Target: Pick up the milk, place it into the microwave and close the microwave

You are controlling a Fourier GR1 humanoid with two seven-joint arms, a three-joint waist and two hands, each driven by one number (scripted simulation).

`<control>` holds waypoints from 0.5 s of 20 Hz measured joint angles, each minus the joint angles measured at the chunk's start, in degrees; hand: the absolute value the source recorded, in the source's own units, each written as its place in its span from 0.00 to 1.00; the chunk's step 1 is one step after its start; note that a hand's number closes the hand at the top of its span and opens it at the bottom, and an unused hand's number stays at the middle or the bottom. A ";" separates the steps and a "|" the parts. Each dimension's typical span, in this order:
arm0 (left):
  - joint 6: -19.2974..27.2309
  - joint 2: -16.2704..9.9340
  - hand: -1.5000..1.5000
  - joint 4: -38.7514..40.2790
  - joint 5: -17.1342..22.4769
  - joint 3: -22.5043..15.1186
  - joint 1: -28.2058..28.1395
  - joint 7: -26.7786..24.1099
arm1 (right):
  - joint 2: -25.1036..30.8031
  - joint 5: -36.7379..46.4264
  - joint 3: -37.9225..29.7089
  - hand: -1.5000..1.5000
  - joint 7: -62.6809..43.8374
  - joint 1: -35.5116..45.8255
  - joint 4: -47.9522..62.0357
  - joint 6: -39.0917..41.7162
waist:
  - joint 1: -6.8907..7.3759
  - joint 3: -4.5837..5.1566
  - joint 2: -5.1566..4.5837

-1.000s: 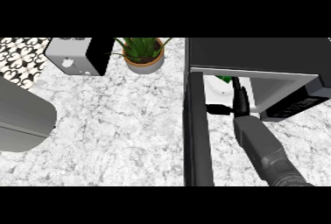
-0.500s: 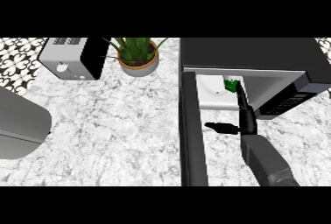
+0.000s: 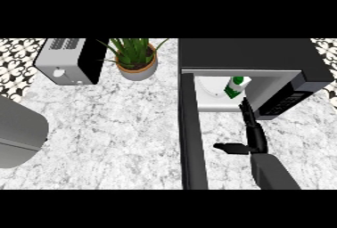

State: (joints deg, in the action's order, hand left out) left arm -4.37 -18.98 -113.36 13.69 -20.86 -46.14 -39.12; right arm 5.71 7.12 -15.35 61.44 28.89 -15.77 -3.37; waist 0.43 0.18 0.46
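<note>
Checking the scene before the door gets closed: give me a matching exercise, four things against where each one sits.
Things:
1. milk
2. potted plant
3. toaster
4. right hand

Places:
A. far left of the counter, at the back
B. inside the open microwave
C. just in front of the microwave's opening, fingers straight
D. between the toaster and the microwave

Pairs: 1-B, 2-D, 3-A, 4-C

milk: 1 | microwave: 1 | toaster: 1 | potted plant: 1 | robot hand: 1
</note>
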 measured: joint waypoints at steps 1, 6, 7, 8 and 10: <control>0.00 0.02 0.00 0.24 -0.14 -0.04 0.49 0.31 | 0.28 0.09 0.46 0.00 0.17 -1.52 -1.29 0.49 | -0.18 0.04 0.11; 1.08 1.33 0.00 0.48 -1.52 -2.39 2.44 3.34 | 3.18 -1.35 0.97 0.00 -0.60 -9.13 -6.86 3.82 | -0.86 -0.09 -0.10; 0.43 1.14 0.00 1.51 -1.47 -2.33 3.23 3.12 | 3.32 -1.88 0.89 0.00 -0.67 -10.45 -8.13 4.35 | -0.90 -0.09 -0.12; 0.34 1.24 0.00 2.01 -2.23 -3.13 4.11 3.71 | 3.80 -2.37 0.85 1.00 -1.13 -11.35 -9.68 4.91 | -1.03 -0.10 -0.13; -0.41 0.88 0.00 2.40 -2.94 -4.35 5.33 4.94 | 4.53 -3.06 1.00 1.00 -1.26 -14.32 -12.63 5.96 | -1.21 -0.10 -0.15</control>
State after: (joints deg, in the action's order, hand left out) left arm -4.78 -18.09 -110.96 10.75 -25.21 -40.81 -34.18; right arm 10.24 4.06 -14.35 60.18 14.57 -28.41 2.59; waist -0.78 0.08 0.31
